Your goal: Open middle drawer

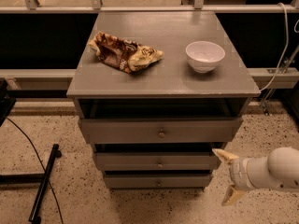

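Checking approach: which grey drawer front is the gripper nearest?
The middle grey wooden drawer front, between the taller top front and slimmer bottom front; the cream gripper hovers beside its right end.

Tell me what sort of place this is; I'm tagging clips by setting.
Likely a robot test lab: a grey drawer cabinet on speckled floor, metal railing behind, loose cables. The gripper, open, sits right of the middle drawer.

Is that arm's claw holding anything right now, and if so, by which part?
Nothing is held. The gripper hangs open near the right end of the middle drawer, nothing between its fingers, away from the knob.
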`<action>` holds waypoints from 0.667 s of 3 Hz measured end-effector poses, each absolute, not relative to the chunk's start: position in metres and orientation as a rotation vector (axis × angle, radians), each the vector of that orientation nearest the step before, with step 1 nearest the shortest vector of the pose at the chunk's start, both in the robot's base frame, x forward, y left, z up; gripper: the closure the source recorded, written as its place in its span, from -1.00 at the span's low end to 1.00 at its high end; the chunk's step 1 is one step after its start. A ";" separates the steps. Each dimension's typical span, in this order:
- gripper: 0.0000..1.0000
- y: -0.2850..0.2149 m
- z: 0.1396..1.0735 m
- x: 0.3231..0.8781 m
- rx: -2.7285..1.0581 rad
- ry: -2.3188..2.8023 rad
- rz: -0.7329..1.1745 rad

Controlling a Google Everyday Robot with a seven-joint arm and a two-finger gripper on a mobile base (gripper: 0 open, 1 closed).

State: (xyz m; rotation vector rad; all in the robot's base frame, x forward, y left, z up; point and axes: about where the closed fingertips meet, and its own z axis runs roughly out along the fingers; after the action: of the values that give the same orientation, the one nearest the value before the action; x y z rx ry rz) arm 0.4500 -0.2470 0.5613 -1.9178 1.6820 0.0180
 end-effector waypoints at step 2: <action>-1.00 -0.238 0.499 0.470 -1.987 1.667 0.031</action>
State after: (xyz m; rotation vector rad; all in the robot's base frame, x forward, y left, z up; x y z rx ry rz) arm 0.4697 -0.2381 0.4987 -1.9871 1.6675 0.0310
